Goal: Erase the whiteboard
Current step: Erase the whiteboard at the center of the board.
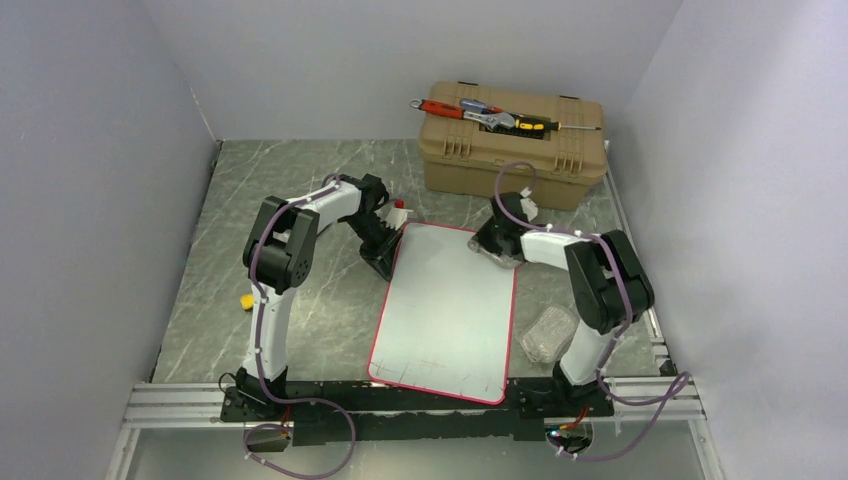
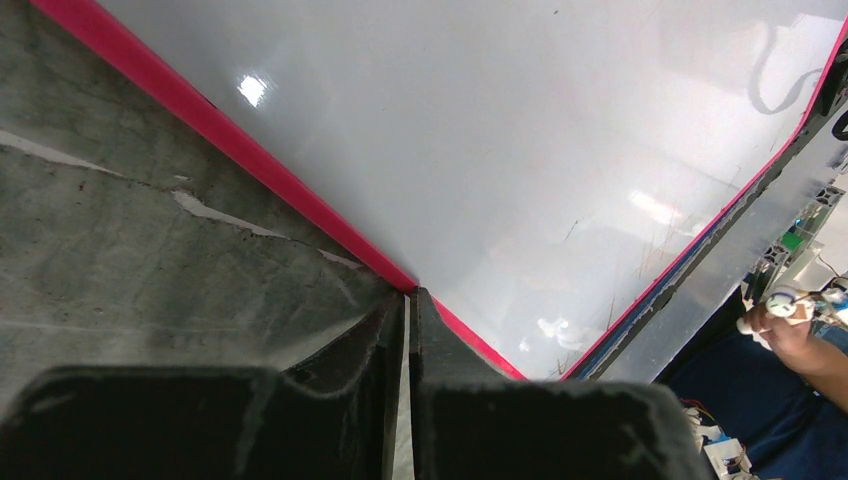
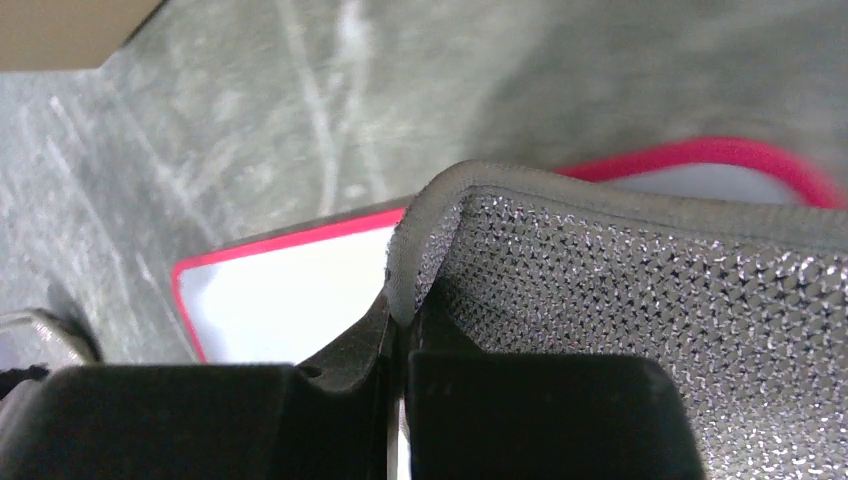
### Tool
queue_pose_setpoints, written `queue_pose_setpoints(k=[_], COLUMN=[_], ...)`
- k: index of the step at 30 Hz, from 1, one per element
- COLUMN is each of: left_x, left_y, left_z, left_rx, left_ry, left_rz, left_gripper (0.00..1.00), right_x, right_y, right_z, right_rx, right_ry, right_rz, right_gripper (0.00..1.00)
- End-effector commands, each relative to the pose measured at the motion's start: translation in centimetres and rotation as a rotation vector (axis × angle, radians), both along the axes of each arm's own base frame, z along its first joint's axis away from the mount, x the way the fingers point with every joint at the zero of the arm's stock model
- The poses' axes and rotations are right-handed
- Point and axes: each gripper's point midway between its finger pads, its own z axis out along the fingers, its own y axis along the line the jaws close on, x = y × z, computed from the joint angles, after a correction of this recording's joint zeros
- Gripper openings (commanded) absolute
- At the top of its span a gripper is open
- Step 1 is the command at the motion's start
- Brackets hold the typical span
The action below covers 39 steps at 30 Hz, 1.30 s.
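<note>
Whiteboard [image 1: 445,310] on table [image 1: 260,190] — toolbox [image 1: 512,165] behind, tools [image 1: 490,113] atop.

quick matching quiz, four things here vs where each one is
1 whiteboard
2 toolbox
3 grey mesh cloth
4 left gripper

a at the table's far edge, tools on its lid
b pinched in the right gripper
c flat at the table's middle
d tips at the board's red left rim

Pairs: 1-c, 2-a, 3-b, 4-d
</note>
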Motion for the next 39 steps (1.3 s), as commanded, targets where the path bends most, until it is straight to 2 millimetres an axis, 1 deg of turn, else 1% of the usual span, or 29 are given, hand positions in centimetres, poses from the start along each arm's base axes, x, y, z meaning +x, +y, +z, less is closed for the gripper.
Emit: queue_pose_setpoints(k=[1,2,4,6,7,9,10,13,17,18,19,20,21,22,27,28,29,31,33,35,36,37,39], left_x=[0.9,0.9,1.0,1.0,1.0,1.0,1.0,1.1,1.2,1.2,1.2,1.1,1.1,1.1,1.1,1.1,1.1,1.1,1.0,1.1,1.1,1.1,1.1], left_y=[1.1,1.1,1.1,1.1,1.1,1.2,1.2,1.2,1.2,1.2,1.2,1.2,1.2,1.2,1.3,1.2,1.2,1.1,1.1,1.2,1.1,1.1,1.2], left_z=[-2.6,-2.6,-2.5,-2.3,-2.3,-2.3,-2.3,-2.2,-2.1,-2.1,-2.1,-2.1,-2.0,-2.0,-1.8,-1.8,-1.8,-1.8,-1.8,-1.8,-1.8,-1.8,-1.8], left_rx=[0.079,0.079,0.077,0.076,0.075,0.078,0.080,0.082,0.083,0.084,0.085,0.084,0.084,0.084,0.083,0.081,0.078,0.076,0.075,0.077,0.076,0.076,0.079], left_ry=[-0.080,-0.081,-0.083,-0.087,-0.089,-0.089,-0.087,-0.091,-0.092,-0.091,-0.090,-0.089,-0.090,-0.092,-0.096,-0.095,-0.095,-0.091,-0.090,-0.091,-0.092,-0.092,-0.089], left_rz=[-0.068,-0.068,-0.067,-0.065,-0.065,-0.065,-0.065,-0.065,-0.062,-0.062,-0.061,-0.061,-0.061,-0.061,-0.062,-0.061,-0.059,-0.056,-0.055,-0.054,-0.055,-0.053,-0.054], left_gripper=[0.11,0.11,0.11,0.11,0.11,0.10,0.10,0.10,0.10,0.10,0.10,0.10,0.09,0.09,0.09,0.09,0.09,0.09,0.09,0.09,0.09,0.09,0.09], right_x=[-6.9,-7.0,-7.1,-7.2,-7.2,-7.3,-7.2,-5.7,-5.6,-5.7,-6.1,-6.4,-6.7,-6.8,-8.7,-9.0,-9.3,-9.6,-9.9,-9.4,-8.9,-8.5,-7.2], right_y=[-9.1,-10.6,-12.4,-12.9,-12.6,-10.9,-9.5,-4.4,1.5,2.7,3.2,3.2,2.4,1.1,-7.3,-8.5,-9.4,-9.7,-8.7,-8.1,-8.4,-9.0,-10.2], right_z=[-3.6,-2.9,-2.0,-1.8,-2.1,-3.9,-4.3,-4.6,-5.5,-5.5,-5.7,-5.6,-5.5,-5.1,-4.0,-3.5,-3.5,-3.6,-4.3,-4.4,-4.3,-4.1,-3.0], right_rx=[-0.195,-0.224,-0.280,-0.305,-0.297,-0.257,-0.258,-0.222,-0.146,-0.136,-0.136,-0.138,-0.148,-0.160,-0.225,-0.251,-0.273,-0.294,-0.283,-0.336,-0.351,-0.368,-0.364], right_ry=[0.250,0.243,0.236,0.235,0.236,0.275,0.282,0.257,0.245,0.246,0.266,0.269,0.269,0.264,0.314,0.309,0.318,0.334,0.343,0.342,0.342,0.342,0.310], right_rz=[-0.113,-0.135,-0.155,-0.154,-0.144,-0.098,-0.064,0.038,0.161,0.194,0.210,0.213,0.199,0.180,0.076,0.070,0.064,0.077,0.104,0.103,0.082,0.046,-0.010], right_gripper=[0.00,0.00,0.00,0.00,0.00,0.00,0.00,0.00,0.00,0.00,0.00,0.00,0.00,0.00,0.00,0.00,0.00,0.00,0.00,0.00,0.00,0.00,0.00])
